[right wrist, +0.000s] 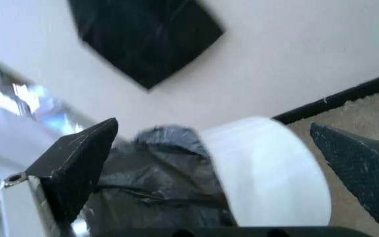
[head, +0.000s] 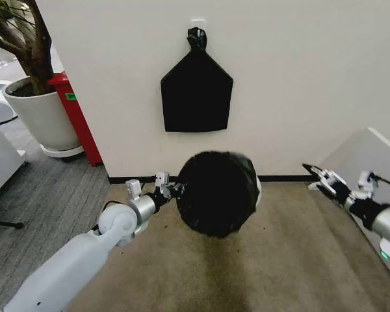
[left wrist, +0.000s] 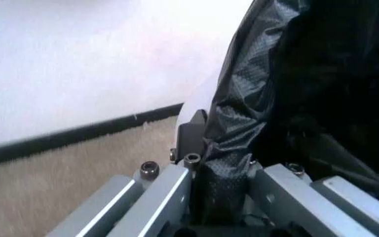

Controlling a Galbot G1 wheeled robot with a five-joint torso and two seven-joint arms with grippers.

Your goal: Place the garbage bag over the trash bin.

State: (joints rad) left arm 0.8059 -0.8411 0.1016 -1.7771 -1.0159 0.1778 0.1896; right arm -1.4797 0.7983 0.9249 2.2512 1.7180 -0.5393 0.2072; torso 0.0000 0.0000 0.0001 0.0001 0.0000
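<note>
The black crinkly garbage bag (head: 216, 193) is draped over the trash bin (head: 258, 190), whose cream-white wall shows only as a sliver on its right side. My left gripper (head: 176, 190) is at the bag's left edge, shut on a fold of the garbage bag (left wrist: 224, 173). My right gripper (head: 316, 175) hangs open to the right of the bin, apart from it. In the right wrist view its open gripper (right wrist: 214, 126) frames the trash bin (right wrist: 268, 170), which is bare on one side, with the garbage bag (right wrist: 153, 185) bunched on the other.
A flat black bundle (head: 196, 91) hangs on the white wall behind the bin. A large white plant pot (head: 42, 117) and a red box (head: 78, 120) stand at the left. A white cabinet (head: 370, 162) is at the right. Brown carpet (head: 247, 273) lies in front.
</note>
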